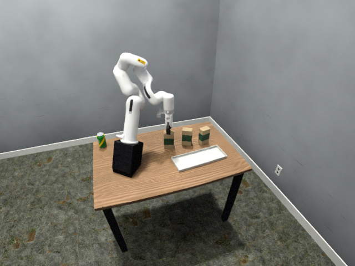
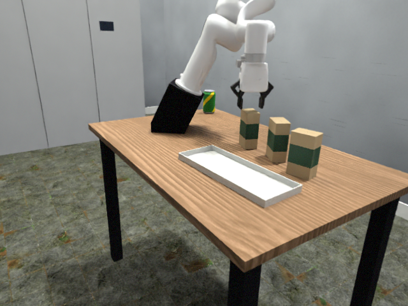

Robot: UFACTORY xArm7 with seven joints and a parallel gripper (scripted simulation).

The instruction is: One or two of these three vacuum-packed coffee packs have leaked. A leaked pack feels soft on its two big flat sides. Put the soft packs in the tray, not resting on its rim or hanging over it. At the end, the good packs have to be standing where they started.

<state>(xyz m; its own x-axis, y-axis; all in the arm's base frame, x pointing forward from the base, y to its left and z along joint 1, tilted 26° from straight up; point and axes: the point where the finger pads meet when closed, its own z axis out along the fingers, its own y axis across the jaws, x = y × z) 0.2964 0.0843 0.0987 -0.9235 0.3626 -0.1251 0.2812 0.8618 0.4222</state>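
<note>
Three tan coffee packs with green bands stand upright in a row on the wooden table. The pack nearest the robot base [image 1: 168, 139] [image 2: 248, 129] stands right under my gripper. The middle pack [image 1: 187, 136] [image 2: 278, 139] and the far pack [image 1: 204, 135] [image 2: 303, 153] stand beside it. My gripper [image 1: 168, 129] [image 2: 251, 104] points straight down, open and empty, its fingertips just above the top of the first pack, one on each side. The white tray [image 1: 198, 157] [image 2: 239, 174] lies empty in front of the row.
A green and yellow can [image 1: 101, 140] [image 2: 208, 101] stands at the table's back corner, behind the black robot base [image 1: 127, 157] [image 2: 175, 108]. Grey walls close in on two sides of the table.
</note>
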